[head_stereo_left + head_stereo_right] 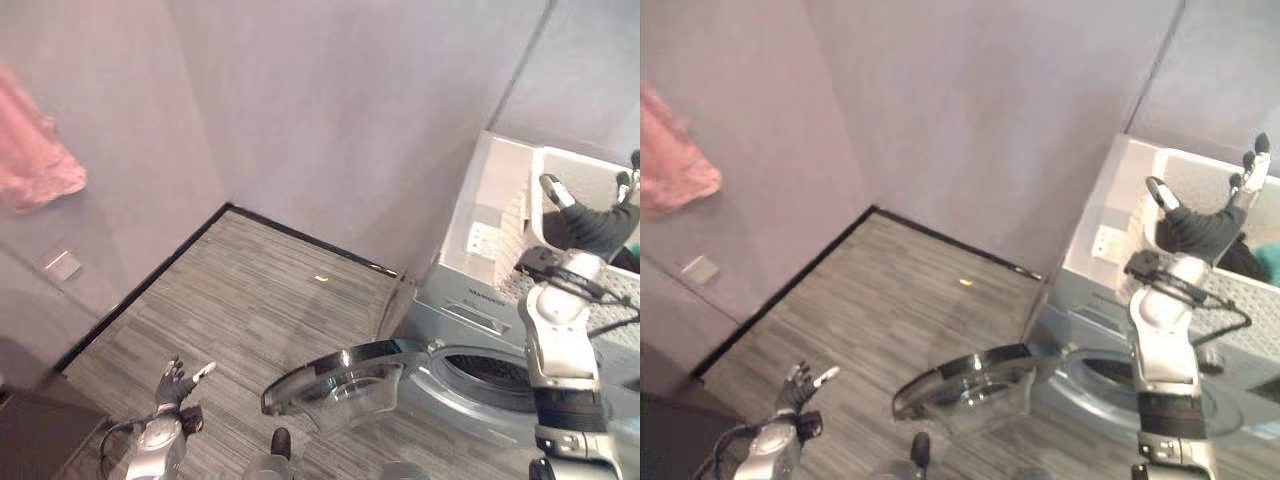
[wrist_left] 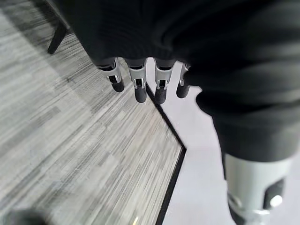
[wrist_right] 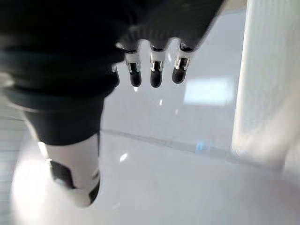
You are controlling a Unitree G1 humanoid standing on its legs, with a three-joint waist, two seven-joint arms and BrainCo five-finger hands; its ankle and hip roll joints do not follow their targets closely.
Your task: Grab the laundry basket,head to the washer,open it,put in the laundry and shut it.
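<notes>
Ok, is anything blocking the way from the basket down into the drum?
Nothing visible. The round glass washer door hangs swung open to the left, the dark drum opening is clear below the white perforated laundry basket.

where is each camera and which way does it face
left eye view: on the head, looking down at the washer, its open door and the basket; both arms show.
right eye view: beside it, same scene.
left wrist view: along the left robot hand to the floor.
right wrist view: along the right robot hand to the washer top.
</notes>
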